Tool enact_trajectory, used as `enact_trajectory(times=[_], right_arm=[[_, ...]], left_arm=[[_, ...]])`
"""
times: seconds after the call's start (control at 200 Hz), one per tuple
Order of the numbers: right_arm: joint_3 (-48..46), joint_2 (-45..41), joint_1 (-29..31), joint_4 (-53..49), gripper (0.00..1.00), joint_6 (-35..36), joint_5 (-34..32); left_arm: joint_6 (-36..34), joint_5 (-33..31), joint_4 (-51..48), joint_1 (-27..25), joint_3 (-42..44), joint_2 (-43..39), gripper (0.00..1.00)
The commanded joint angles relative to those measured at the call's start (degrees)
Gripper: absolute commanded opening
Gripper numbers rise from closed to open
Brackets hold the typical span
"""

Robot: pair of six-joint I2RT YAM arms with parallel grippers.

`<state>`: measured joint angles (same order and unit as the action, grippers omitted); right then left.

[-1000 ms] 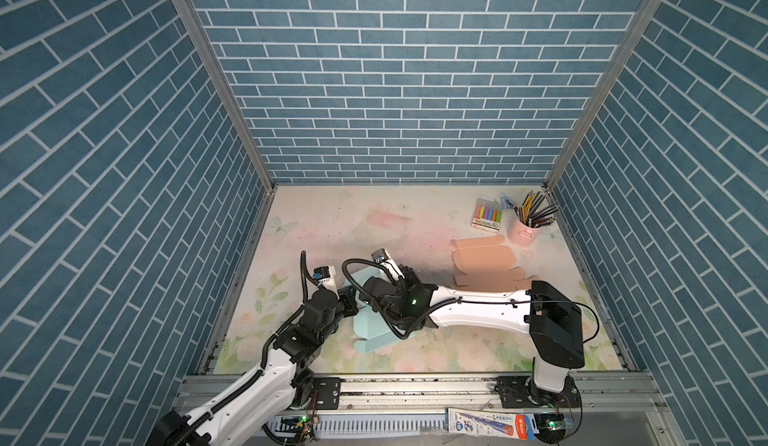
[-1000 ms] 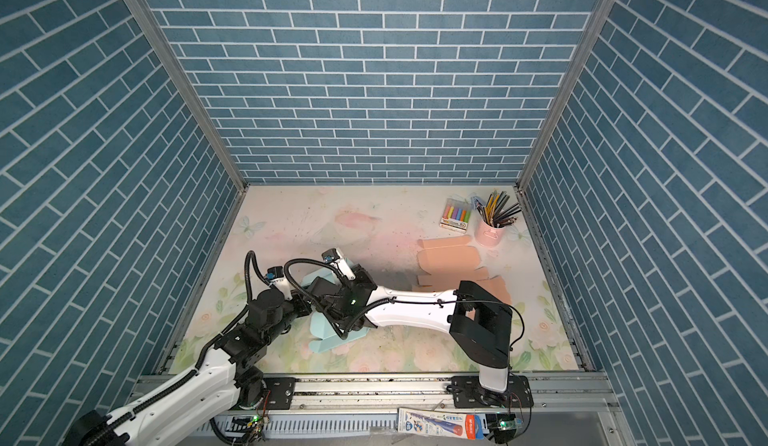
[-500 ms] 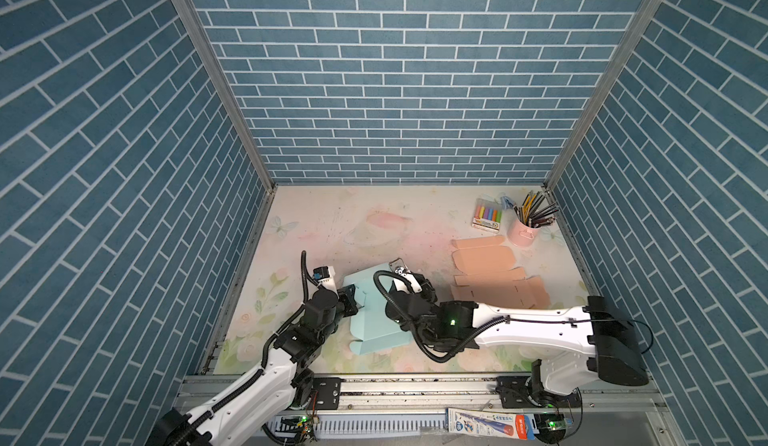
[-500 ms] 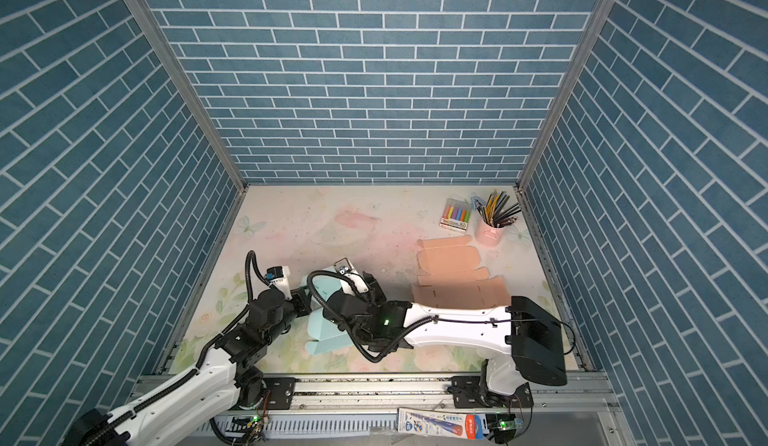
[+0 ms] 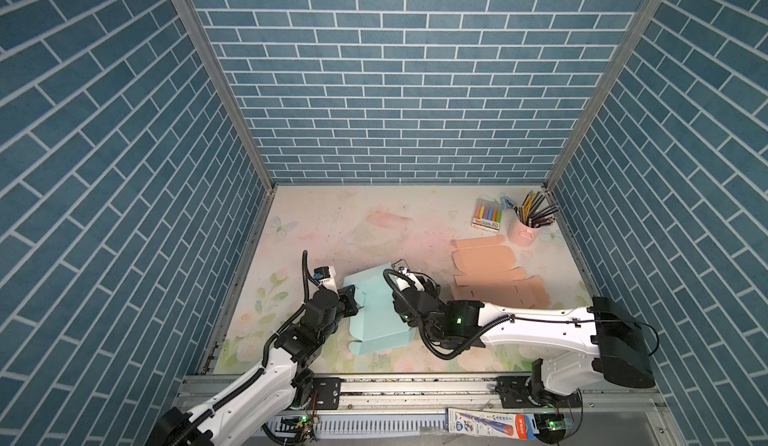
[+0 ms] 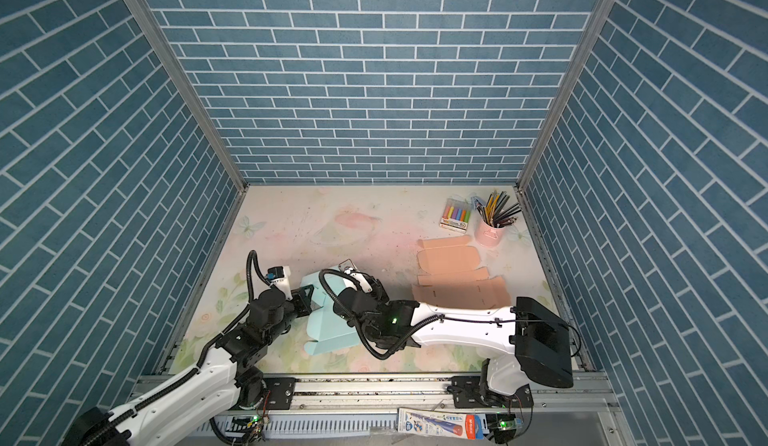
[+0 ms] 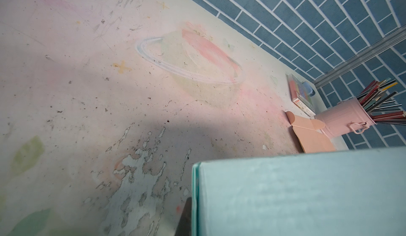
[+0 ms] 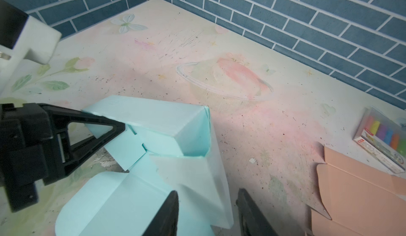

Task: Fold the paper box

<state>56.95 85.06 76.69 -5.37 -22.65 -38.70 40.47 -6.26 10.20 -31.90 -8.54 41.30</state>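
Observation:
The light blue paper box (image 5: 374, 315) (image 6: 330, 325) lies partly folded near the table's front, with its far end formed and a rounded flap (image 8: 92, 199) lying open at the near end. My left gripper (image 5: 352, 298) (image 6: 306, 298) is shut on the box's left wall; its black fingers (image 8: 103, 127) pinch that edge. In the left wrist view the box (image 7: 296, 191) fills the corner beside one dark finger (image 7: 186, 213). My right gripper (image 8: 207, 192) is open at the box's right side, and the right wall (image 8: 217, 180) stands between its jaws, not pinched.
Flat peach box blanks (image 5: 486, 273) (image 8: 356, 193) lie to the right. Behind them stand a pink cup of pencils (image 5: 524, 232) and a pack of coloured chalks (image 5: 487, 215). Blue brick walls close in three sides.
My right arm has drawn back to the right, off the top of the box, and its jaws now stand apart at the right wall. The left gripper has kept its hold.

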Motion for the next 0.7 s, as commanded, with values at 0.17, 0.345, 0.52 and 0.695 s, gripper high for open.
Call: enact_trajectory(times=[0.17, 0.345, 0.52, 0.695], right_arm=[[0.4, 1.4, -1.4, 2.2, 0.36, 3.8, 4.1], [2.0, 3.8, -2.1, 1.8, 0.33, 4.7, 5.0], [4.2, 6.1, -2.5, 1.9, 0.27, 5.8, 5.5], [6.5, 8.4, -2.5, 2.1, 0.24, 6.8, 6.0]], left_arm=[[-0.3, 0.2, 1.2, -0.2, 0.4, -0.8, 0.0], [-0.5, 0.6, 1.8, -0.2, 0.4, -0.3, 0.0], [-0.6, 0.7, 2.0, -0.2, 0.8, -0.3, 0.0], [-0.4, 0.7, 2.1, -0.2, 1.0, -0.6, 0.0]])
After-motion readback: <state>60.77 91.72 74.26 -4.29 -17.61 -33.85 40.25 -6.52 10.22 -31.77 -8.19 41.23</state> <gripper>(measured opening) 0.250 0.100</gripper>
